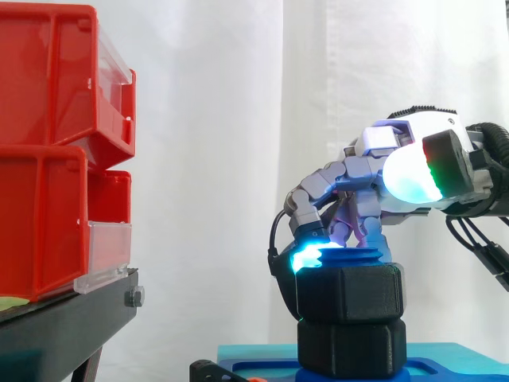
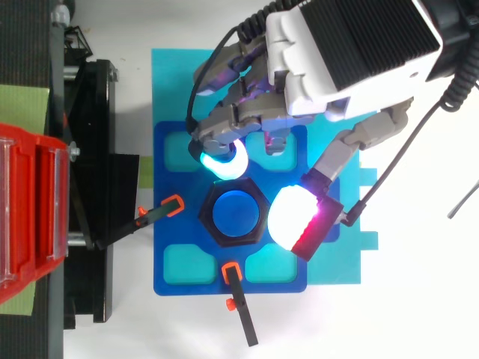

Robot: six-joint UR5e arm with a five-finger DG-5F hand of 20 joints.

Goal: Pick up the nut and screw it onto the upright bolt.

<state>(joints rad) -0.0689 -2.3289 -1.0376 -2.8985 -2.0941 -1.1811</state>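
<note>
Right, the nut is on the upright bolt, with blue thread poking just above its top face in the side view. To my eye this is the screwing-on part, not the pick-up.

The robot hand hangs over it from the right, fingers curled down. One cyan fingertip touches the nut's upper rim. The thumb pad (white, blushing red on one side) rides higher and clear of the nut, so nothing is pinched. It looks like a posture for stroking the rim round rather than gripping.

The bolt stands in a dark blue fixture plate, with orange-tipped clamps pointing in from two sides, presumably so it can't spin along.

Under the nut is a second black hex piece. I see no gap between them, so I'd judge little travel is left.
</note>
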